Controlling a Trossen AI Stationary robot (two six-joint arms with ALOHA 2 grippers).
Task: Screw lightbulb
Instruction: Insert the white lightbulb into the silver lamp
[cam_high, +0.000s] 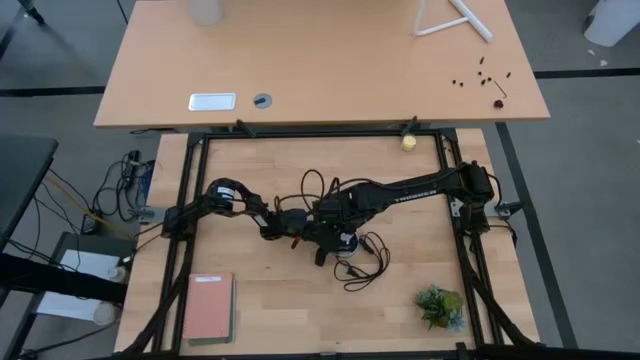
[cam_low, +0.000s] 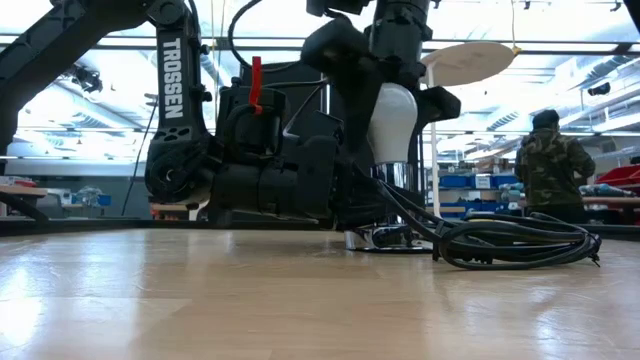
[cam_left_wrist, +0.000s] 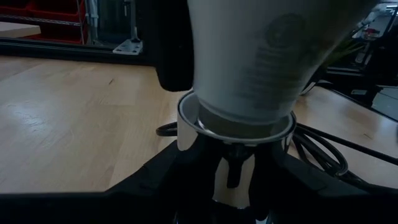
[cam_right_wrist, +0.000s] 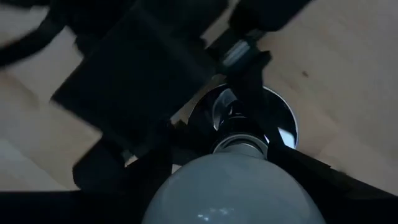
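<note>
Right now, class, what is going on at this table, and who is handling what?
Two robot arms meet at the middle of the wooden table. The right gripper holds the white lightbulb upright from above, its base seated in the silver socket with the black cord. The left gripper sits low at the socket, apparently steadying it. How far the bulb is screwed in cannot be told. A person stands in the room behind.

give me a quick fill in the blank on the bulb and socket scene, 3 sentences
1. The lightbulb stands base-down above the shiny silver ____.
2. The cord coiled on the table beside the socket is ____ in colour.
3. In the low view, a person stands in the ____ behind the table.

Missing words: socket; black; room
</note>
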